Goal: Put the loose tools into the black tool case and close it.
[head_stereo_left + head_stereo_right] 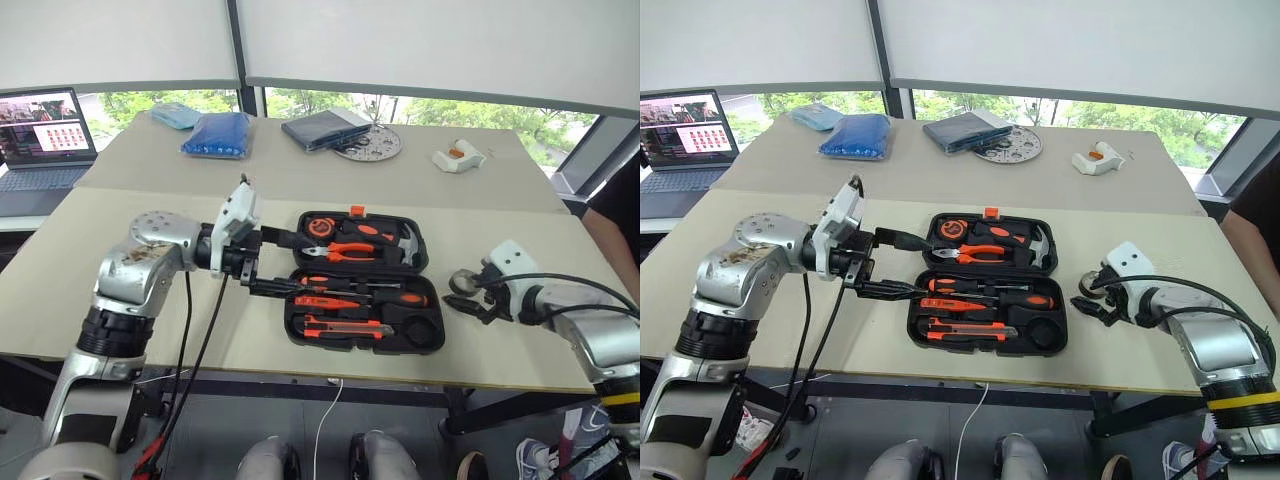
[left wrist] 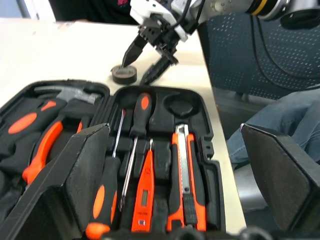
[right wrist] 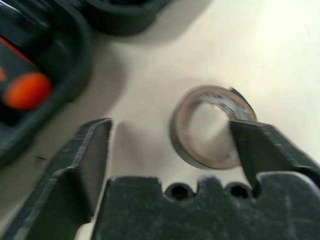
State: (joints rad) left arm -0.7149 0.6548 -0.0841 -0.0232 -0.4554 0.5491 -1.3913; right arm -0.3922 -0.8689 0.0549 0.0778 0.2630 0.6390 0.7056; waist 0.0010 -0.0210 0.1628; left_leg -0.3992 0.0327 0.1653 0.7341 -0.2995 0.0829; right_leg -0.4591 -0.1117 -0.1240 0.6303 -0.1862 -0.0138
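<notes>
Reaching for the tape roll (image 3: pixel 212 127) beside the black tool case (image 1: pixel 430 340), my right gripper (image 1: pixel 478 298) is spread, grasping nothing. Left gripper (image 1: pixel 262 262) hangs released over the case. Next I must straddle the roll and pinch squarely.

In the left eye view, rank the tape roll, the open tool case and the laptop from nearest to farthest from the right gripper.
1. Tape roll, on the table right at the right gripper.
2. Tool case, open at table centre.
3. Laptop, far left corner.
</notes>
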